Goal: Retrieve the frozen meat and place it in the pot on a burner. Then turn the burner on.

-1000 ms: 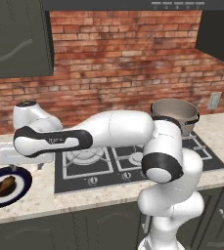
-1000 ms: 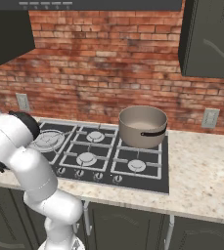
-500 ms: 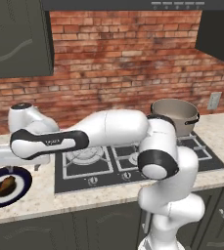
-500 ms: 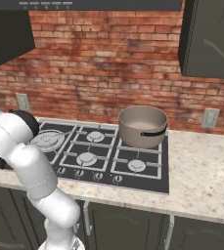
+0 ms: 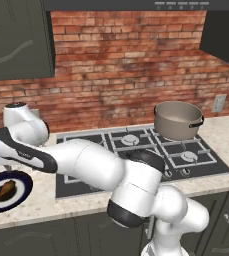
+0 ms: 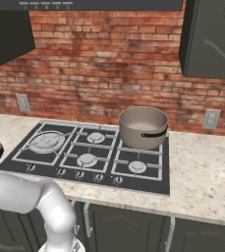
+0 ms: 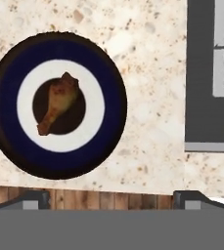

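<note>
Frozen meat (image 7: 58, 103): reddish-brown drumstick-like chunk, lying flat on the dark centre of a plate (image 7: 101, 78). Pot (image 5: 177, 120): grey metal, upright, on the stove's rear burner, well apart from the meat.

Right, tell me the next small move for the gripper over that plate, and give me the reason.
Probably shift sideways until the frozen meat sits midway between the fingertips, then descend. In the hand view the open gripper hangs above the counter beside the plate, with the meat lying on the plate's dark centre, off to one side and untouched.
</note>
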Tool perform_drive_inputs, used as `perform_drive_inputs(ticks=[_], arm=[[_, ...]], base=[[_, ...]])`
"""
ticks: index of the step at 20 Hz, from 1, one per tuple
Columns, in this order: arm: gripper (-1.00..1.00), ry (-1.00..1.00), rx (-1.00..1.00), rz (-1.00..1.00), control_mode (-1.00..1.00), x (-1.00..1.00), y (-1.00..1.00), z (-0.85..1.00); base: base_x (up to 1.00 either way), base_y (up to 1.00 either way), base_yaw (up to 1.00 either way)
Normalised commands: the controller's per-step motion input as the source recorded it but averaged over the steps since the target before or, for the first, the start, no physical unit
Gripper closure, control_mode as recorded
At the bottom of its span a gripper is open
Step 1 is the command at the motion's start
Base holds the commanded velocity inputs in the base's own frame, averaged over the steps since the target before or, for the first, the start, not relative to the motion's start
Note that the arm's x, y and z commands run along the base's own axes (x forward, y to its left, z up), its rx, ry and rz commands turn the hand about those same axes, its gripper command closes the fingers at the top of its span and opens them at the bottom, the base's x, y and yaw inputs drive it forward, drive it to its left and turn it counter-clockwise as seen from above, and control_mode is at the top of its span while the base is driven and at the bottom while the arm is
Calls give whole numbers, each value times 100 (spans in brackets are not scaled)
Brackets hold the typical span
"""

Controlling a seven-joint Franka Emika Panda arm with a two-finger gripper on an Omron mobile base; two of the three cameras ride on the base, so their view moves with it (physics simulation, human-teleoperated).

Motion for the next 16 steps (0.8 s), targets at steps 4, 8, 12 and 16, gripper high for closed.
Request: perform_drive_inputs(ticks=[4,8,12,16], arm=[[-100,-7,0,-17,-100,6,24,-20],[-100,-2,0,-16,-100,11,23,-32],[-100,-2,0,-9,-100,23,11,-32],[-100,-3,-3,-8,-100,25,24,-33]], base=[[0,0,0],[0,0,0],[0,0,0],[0,0,0]])
